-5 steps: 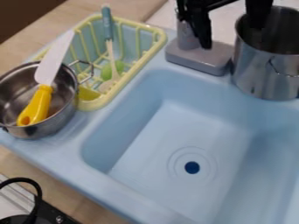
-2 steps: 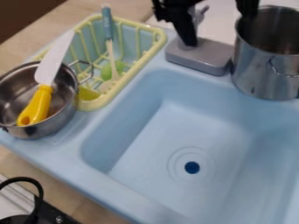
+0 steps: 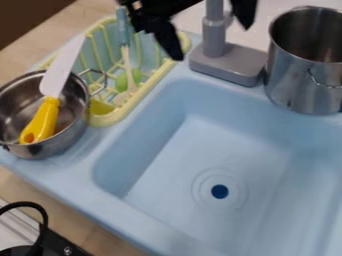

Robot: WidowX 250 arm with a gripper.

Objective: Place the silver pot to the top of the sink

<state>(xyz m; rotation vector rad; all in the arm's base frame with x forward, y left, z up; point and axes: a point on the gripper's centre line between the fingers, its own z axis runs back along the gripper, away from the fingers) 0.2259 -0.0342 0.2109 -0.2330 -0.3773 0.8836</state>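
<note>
Claw (image 3: 212, 40) spread apart, up by the grey tap (image 3: 230, 62)! Silver pot (image 3: 300, 85) stands upright, beside the tap's base.

Grey faucet base (image 3: 227, 65) just below the pincer (image 3: 211, 42), as viewed. Yellow drying rack (image 3: 123, 114) lower left of pincer, near it; blue-handled utensil (image 3: 123, 31) upright inside. Further lower left: shallow metal pan (image 3: 50, 147), yellow-handled knife (image 3: 43, 120) resting in it, blade upward. Black cable (image 3: 45, 220) farthest from pincer, same direction.

Silver pot (image 3: 299, 82) on sink (image 3: 133, 220) nr faucet (image 3: 230, 62); gripper (image 3: 212, 42) w/ 2 fingers (image 3: 167, 40) apart.
</note>
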